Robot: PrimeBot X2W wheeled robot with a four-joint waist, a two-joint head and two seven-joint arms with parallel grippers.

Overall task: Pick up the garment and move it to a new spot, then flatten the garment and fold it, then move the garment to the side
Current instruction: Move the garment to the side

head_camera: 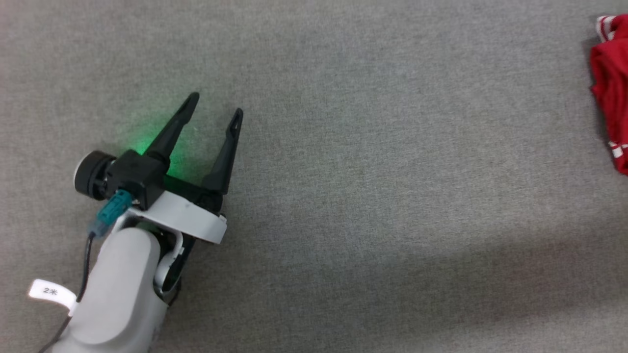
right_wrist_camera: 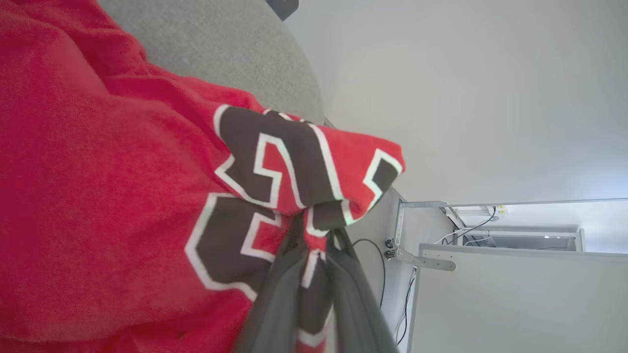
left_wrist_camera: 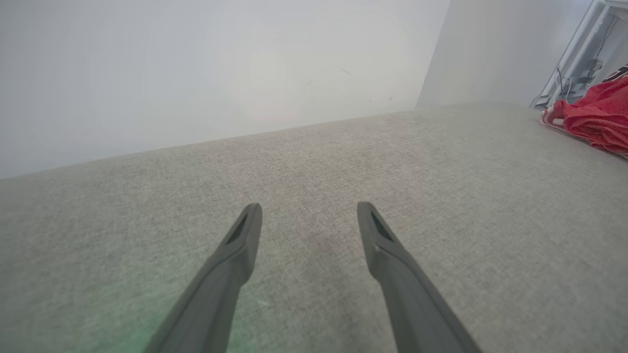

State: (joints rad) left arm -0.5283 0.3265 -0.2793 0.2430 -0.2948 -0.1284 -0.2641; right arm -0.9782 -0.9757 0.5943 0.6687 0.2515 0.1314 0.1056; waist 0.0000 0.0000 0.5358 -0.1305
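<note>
One garment (right_wrist_camera: 98,196), a red jersey shirt with black lettering outlined in white, is bunched up at the far right of a grey woven fabric surface (head_camera: 373,147). In the head view a crumpled red part of it (head_camera: 611,88) shows at the right edge, with two patches of white-striped trim, one at its top and one lower down. In the left wrist view the same red heap (left_wrist_camera: 593,120) lies on the surface at the far right, well apart from the left arm.

The right gripper (right_wrist_camera: 316,235) has its two dark fingers nearly closed on a fold of the shirt, pinching cloth right at the black lettering; the rest of the red fabric spreads away from the grip over the grey surface. The pinched fold is raised off the surface.

The left gripper (head_camera: 216,104) is at the lower left of the head view, its two long dark fingers spread wide with nothing between them, pointing over bare grey fabric (left_wrist_camera: 309,206). One green glow (head_camera: 142,137) falls on the surface beside its base, one teal connector (head_camera: 113,206) sits at the wrist, and one white label (head_camera: 49,291) hangs from the cable along the pale forearm.

Behind the surface stands a plain white wall (left_wrist_camera: 196,63). Beyond the shirt is one white metal frame (right_wrist_camera: 490,255) with dark cables.
</note>
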